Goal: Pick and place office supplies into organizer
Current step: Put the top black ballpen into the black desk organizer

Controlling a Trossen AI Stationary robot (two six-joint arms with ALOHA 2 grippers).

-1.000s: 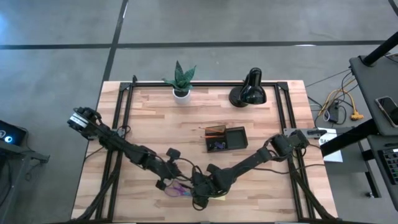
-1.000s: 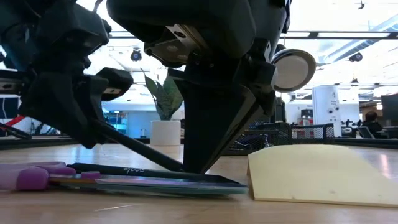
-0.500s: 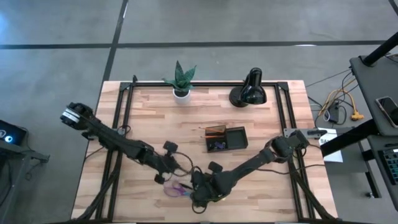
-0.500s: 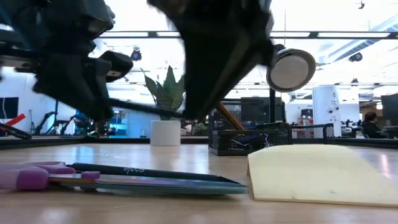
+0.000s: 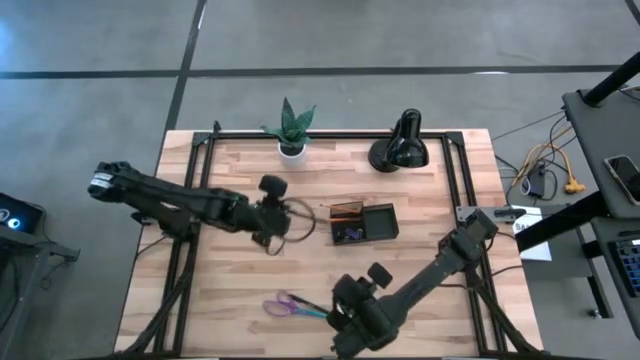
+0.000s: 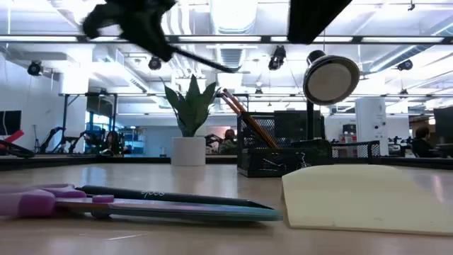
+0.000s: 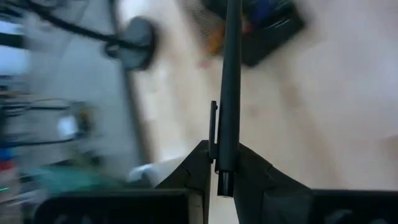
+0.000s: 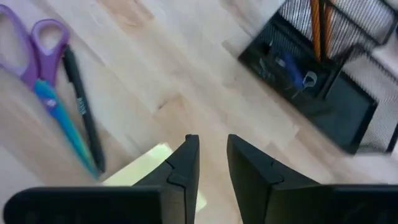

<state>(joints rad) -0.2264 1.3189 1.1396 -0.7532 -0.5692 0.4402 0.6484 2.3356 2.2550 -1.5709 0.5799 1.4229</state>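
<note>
Black pen (image 7: 227,87) is pinched between the left gripper's (image 5: 272,222) fingers, up off the table and left of the dark mesh desk organizer (image 5: 364,222), which sits mid-table with thin orange pencils (image 6: 244,117) leaning in its tall cup. Down near the front edge the purple-handled scissors (image 5: 288,305) lie flat on the wooden table (image 5: 240,280), with a second black pen (image 8: 83,105) right alongside them and the square yellow sticky-note pad (image 6: 361,197) just to their right. Right gripper (image 8: 211,163) hangs above that pad with its fingers slightly apart, holding nothing. Potted green plant (image 5: 290,130) and black desk lamp (image 5: 400,144) stand along the back edge.
</note>
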